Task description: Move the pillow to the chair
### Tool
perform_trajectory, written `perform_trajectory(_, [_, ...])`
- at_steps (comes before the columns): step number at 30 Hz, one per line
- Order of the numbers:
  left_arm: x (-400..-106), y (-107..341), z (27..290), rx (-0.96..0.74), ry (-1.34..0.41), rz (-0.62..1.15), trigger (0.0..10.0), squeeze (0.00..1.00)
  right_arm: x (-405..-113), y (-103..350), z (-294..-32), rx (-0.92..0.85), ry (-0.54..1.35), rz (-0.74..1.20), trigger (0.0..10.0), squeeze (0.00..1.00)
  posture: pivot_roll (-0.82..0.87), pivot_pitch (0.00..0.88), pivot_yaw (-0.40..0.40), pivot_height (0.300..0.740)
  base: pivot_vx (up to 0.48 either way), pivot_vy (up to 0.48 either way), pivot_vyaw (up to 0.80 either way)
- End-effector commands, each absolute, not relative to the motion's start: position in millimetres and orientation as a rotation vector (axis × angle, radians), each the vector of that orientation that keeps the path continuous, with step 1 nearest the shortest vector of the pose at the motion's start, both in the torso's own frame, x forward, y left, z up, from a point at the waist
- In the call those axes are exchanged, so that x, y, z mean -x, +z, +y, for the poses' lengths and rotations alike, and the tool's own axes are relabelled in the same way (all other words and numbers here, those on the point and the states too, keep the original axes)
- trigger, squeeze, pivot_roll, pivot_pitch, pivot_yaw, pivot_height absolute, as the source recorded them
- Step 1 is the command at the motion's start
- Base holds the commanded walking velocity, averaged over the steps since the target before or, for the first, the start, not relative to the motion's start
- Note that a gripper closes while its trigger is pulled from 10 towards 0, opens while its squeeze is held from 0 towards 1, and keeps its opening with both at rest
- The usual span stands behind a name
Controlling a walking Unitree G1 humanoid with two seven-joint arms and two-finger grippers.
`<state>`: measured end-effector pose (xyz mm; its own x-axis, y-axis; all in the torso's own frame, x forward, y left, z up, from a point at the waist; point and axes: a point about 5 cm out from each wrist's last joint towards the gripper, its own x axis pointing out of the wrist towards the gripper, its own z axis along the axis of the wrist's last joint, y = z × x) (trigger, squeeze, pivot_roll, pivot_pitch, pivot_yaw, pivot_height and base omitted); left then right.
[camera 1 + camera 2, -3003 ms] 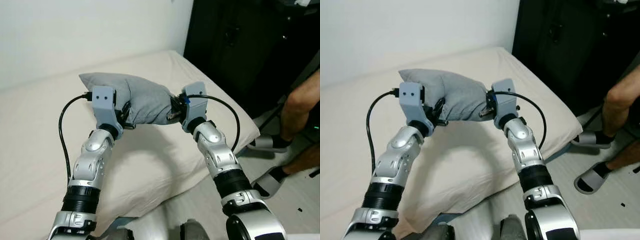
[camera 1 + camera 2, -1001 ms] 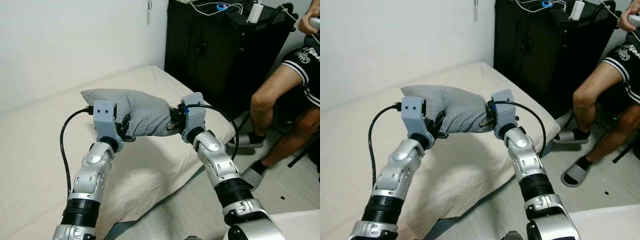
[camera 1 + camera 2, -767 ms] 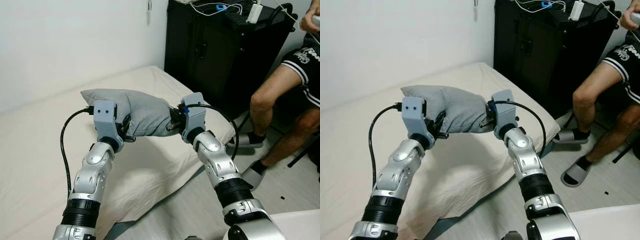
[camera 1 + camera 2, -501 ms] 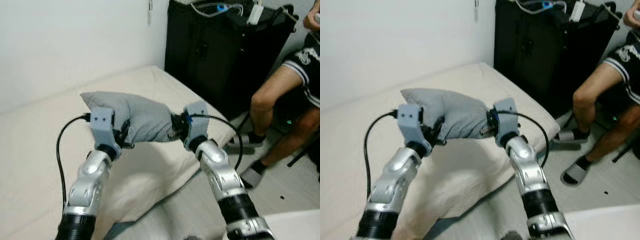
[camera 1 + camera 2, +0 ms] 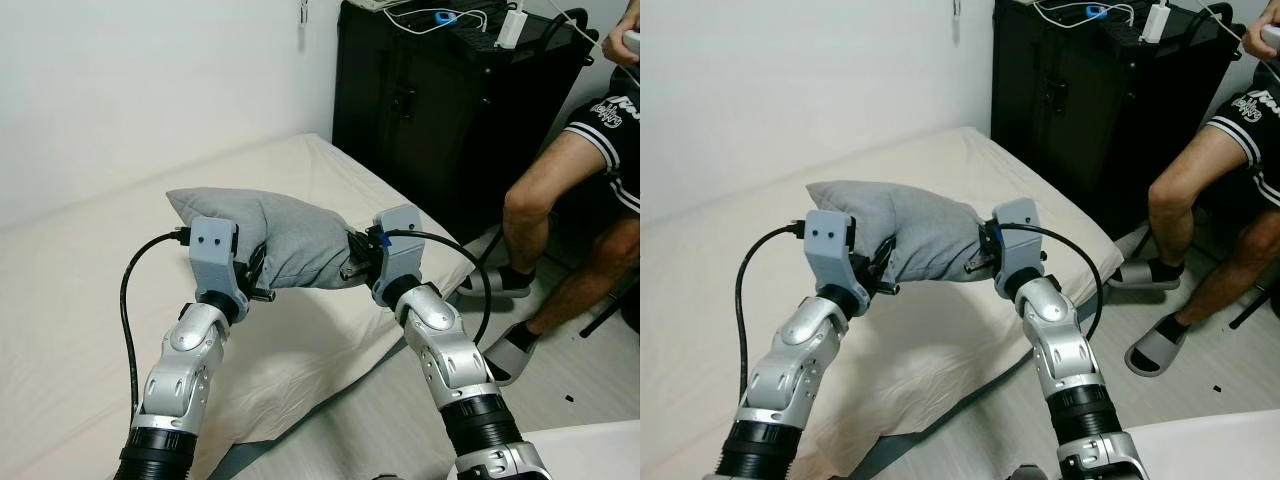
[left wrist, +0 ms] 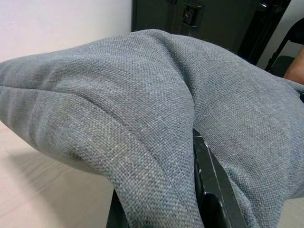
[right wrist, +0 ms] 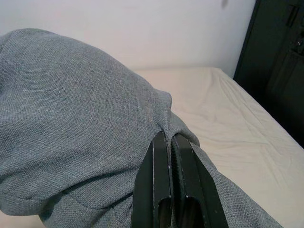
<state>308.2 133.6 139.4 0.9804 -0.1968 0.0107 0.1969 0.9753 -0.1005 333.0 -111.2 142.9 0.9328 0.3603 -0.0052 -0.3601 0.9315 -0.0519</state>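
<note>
So the left claw [image 5: 258,280] is clamped onto the near-left end of the grey pillow [image 5: 285,235]; fabric bunches over its fingers in the wrist view, so it looks pinched tight. The pillow hangs in the air between both arms, lifted clear of the cream bed [image 5: 80,290]. Right claw [image 7: 167,176] has its fingers squeezed together with a fold of pillow cloth caught between them at the other end. Pickup looks done; the carry and drop-off are left. No chair I can pick out yet, just a black cabinet [image 5: 450,110] and a seated person's legs [image 5: 560,190], cut off at the edge.
</note>
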Motion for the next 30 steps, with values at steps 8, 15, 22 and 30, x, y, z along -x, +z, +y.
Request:
perform_trajectory(8, [-306.0, 143.2, 149.2, 0.076, -0.113, -0.019, 10.0, 0.0, -332.8, 149.9, -124.3, 0.044, 0.3, -0.019, 10.0, 0.0, 0.0, 0.088, -0.003, 0.74, 0.0, 0.0, 0.0])
perform_trajectory(15, [-307.3, 143.9, 147.4, 0.078, -0.118, -0.018, 10.0, 0.0, -333.0, 149.7, -124.0, 0.038, 0.297, -0.018, 10.0, 0.0, 0.0, 0.091, -0.001, 0.74, 0.0, 0.0, 0.0])
perform_trajectory(22, [-306.9, 144.4, 145.9, 0.085, -0.122, -0.022, 10.0, 0.0, -333.4, 149.7, -124.0, 0.039, 0.294, -0.016, 10.0, 0.0, 0.0, 0.095, -0.002, 0.74, 0.0, 0.0, 0.0])
perform_trajectory(30, [-306.9, 144.8, 146.3, 0.081, -0.12, -0.021, 10.0, 0.0, -333.9, 150.1, -124.0, 0.04, 0.296, -0.014, 10.0, 0.0, 0.0, 0.097, 0.0, 0.74, 0.0, 0.0, 0.0])
